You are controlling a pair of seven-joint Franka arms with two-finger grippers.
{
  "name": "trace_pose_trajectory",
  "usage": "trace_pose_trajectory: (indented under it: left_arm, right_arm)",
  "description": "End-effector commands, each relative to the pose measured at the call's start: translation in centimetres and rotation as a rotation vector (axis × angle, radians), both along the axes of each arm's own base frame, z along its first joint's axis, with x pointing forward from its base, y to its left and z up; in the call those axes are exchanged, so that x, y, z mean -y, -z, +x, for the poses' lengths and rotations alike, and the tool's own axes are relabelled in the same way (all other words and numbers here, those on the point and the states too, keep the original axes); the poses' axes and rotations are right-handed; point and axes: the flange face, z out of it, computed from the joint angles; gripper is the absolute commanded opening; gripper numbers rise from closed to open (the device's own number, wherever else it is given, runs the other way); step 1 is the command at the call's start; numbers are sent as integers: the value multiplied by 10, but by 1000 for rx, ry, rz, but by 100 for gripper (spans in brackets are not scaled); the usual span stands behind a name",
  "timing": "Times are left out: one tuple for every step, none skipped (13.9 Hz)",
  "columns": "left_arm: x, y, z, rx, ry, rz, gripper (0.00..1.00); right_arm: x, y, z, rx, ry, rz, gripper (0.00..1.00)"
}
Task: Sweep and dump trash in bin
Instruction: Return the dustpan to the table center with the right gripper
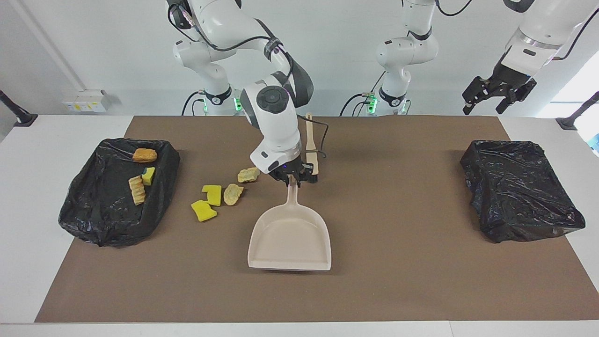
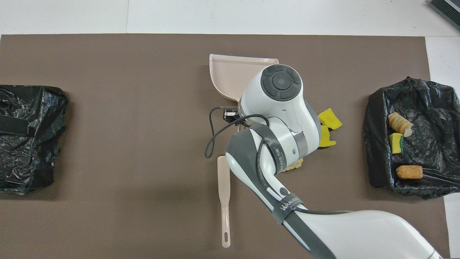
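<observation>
Right gripper (image 1: pixel 293 179) fingers clamp beige plastic dustpan (image 1: pixel 290 241) handle; set its lip flat on the worktop (image 1: pixel 398 281). Left gripper (image 1: pixel 496 93) waits, fingers spread, empty.

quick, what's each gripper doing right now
Left gripper: open, empty, raised over the table end near the empty black bag.
Right gripper: shut on the dustpan handle, mid-table.

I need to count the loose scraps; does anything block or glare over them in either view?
Overhead view: the right arm covers one pale lump, part of the other and part of one yellow sponge chunk. Facing view: all four loose scraps show plainly, no glare, soft shadows only.
</observation>
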Motion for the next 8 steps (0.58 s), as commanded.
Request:
trace_pose_trajectory:
  left_arm:
    - [5, -9, -4, 12, -10, -1, 100]
    - [5, -9, -5, 8, -13, -1, 100]
    - [6, -8, -6, 0, -12, -5, 100]
    - [6, -9, -10, -3, -12, -6, 100]
    - [6, -9, -14, -25, -13, -5, 100]
    - [2, -9, -16, -43, -19, -3, 100]
    - [-3, -9, -16, -40, -27, 0, 100]
    - [-6, -9, -16, -40, -34, 1, 100]
  right_arm:
    - [-41, 22, 18, 18, 49, 19, 0]
    - [-43, 29, 20, 19, 51, 22, 0]
    - [-44, 31, 20, 34, 52, 33, 0]
    - [-43, 29, 21, 37, 54, 35, 23]
    - [-44, 25, 21, 49, 48, 40, 99]
    - [-47, 25, 18, 48, 41, 38, 100]
    - [-53, 21, 14, 53, 30, 41, 100]
    - [-54, 19, 11, 48, 25, 39, 100]
